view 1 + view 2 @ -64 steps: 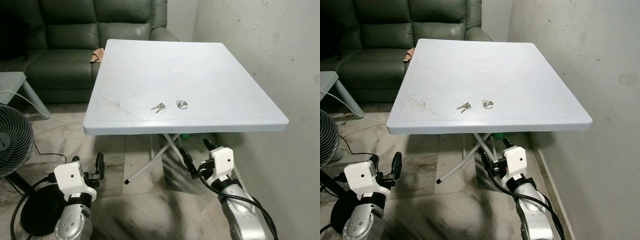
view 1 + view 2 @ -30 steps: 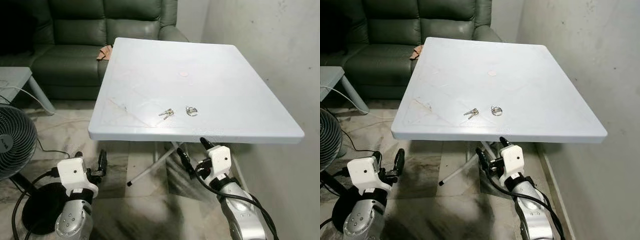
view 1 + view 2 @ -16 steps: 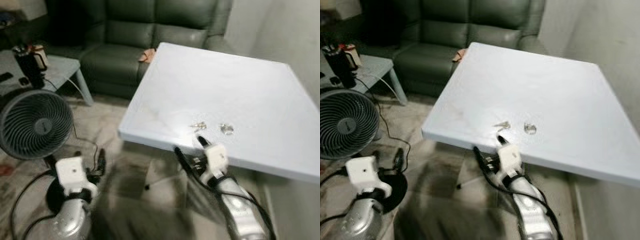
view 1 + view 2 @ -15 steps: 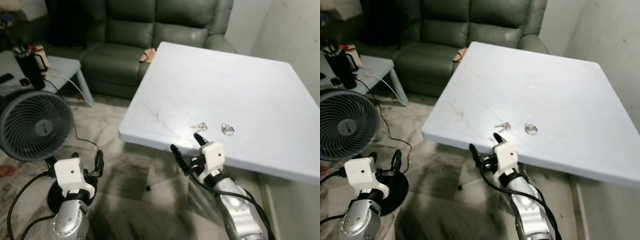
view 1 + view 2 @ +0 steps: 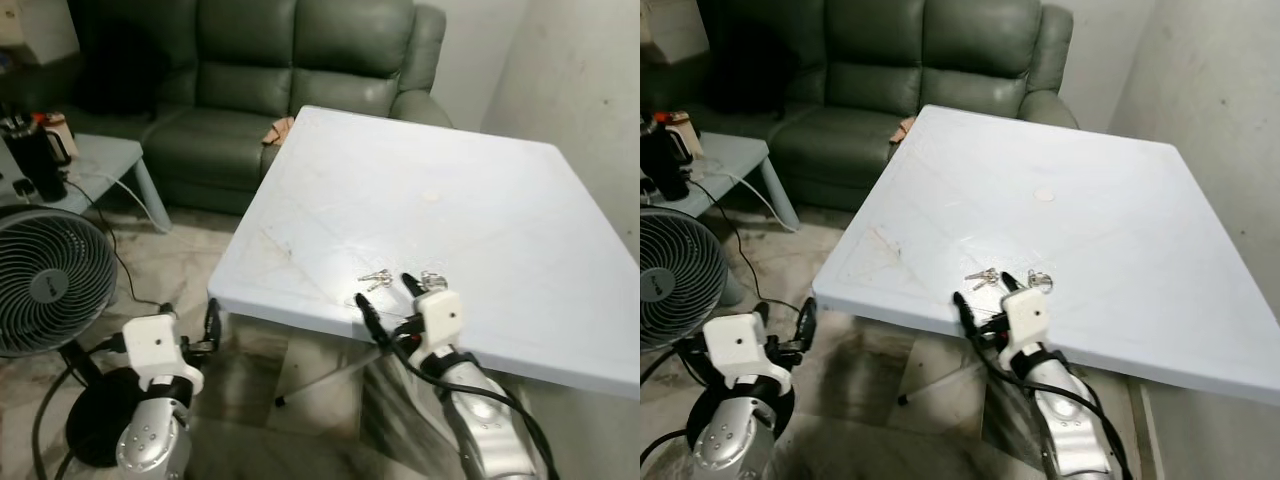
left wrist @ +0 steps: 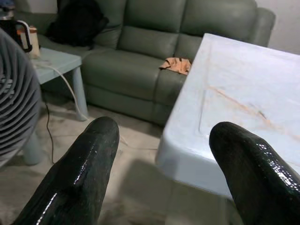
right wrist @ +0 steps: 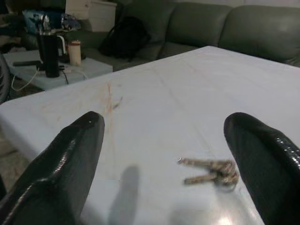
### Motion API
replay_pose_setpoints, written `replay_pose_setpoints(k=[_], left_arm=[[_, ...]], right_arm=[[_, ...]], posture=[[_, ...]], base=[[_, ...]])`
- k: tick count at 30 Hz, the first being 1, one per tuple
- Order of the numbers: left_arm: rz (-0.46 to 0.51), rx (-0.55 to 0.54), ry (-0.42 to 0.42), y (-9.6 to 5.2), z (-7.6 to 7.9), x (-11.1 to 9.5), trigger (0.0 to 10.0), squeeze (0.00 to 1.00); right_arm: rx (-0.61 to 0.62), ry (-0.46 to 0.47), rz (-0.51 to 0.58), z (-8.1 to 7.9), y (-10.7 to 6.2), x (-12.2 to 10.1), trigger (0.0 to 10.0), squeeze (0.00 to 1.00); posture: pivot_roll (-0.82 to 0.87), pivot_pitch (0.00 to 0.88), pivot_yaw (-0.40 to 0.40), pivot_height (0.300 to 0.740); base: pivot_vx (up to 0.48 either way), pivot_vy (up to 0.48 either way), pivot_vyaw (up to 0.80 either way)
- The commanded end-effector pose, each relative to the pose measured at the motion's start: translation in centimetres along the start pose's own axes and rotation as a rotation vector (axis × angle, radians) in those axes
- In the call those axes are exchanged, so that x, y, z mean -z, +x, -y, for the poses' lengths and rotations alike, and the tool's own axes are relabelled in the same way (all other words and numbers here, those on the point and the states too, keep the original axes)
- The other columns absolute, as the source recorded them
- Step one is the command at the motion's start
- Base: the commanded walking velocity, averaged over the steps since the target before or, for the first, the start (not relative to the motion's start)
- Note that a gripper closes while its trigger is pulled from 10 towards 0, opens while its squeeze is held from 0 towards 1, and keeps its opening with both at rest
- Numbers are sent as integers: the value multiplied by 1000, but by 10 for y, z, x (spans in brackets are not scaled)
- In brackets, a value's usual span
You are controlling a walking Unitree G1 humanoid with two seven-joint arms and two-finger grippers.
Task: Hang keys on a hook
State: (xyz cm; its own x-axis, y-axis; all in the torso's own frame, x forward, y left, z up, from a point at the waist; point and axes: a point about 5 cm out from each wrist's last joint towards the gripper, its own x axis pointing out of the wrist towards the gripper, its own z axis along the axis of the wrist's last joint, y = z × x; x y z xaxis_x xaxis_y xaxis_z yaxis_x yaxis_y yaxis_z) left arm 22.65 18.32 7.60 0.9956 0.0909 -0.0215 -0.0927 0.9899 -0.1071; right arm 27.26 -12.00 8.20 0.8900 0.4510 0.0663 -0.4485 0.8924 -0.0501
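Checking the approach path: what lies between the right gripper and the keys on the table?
Only bare white table. In the right wrist view the keys lie just ahead of the open right gripper, with nothing in between. The small ring lies beside them.

Fan (image 5: 40, 280) cut by frame edge; keys (image 7: 211, 171) blurred.

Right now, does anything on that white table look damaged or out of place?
Brownish scuff marks streak the white table near its front left corner. The keys and a metal ring lie loose beside the open right claw. The ring is likely the hook.
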Motion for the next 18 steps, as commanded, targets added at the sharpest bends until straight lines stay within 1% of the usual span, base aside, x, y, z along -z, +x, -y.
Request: replay_pose_setpoints(k=[1,8,9,11,14,18], left_arm=[[10,18,-10,1,8,-3,10000,0],[17,12,-12,0,8,-4,10000,0],[20,-5,2,-1,7,-4,10000,0],[14,4,6,-1,9,-3,10000,0],[13,9,5,-2,9,-3,10000,0],[22,34,27,-2,12,-4,10000,0]], right_arm=[[17,-15,-18,8,-3,1,10000,0],[17,-19,-24,9,-2,2,10000,0],[33,-13,-35,9,-2,3,10000,0],[36,-10,-42,10,-1,3,10000,0],[37,-23,-43,10,0,3,10000,0],[43,-51,-53,11,0,3,10000,0]], posture=[[-42,0,-49,740],[-36,0,-54,740],[-34,0,-57,740],[-34,0,-58,740],[-34,0,-58,740],[-35,0,-61,740]], base=[[277,0,0],[268,0,0],[0,0,0],[0,0,0],[0,0,0],[0,0,0]])
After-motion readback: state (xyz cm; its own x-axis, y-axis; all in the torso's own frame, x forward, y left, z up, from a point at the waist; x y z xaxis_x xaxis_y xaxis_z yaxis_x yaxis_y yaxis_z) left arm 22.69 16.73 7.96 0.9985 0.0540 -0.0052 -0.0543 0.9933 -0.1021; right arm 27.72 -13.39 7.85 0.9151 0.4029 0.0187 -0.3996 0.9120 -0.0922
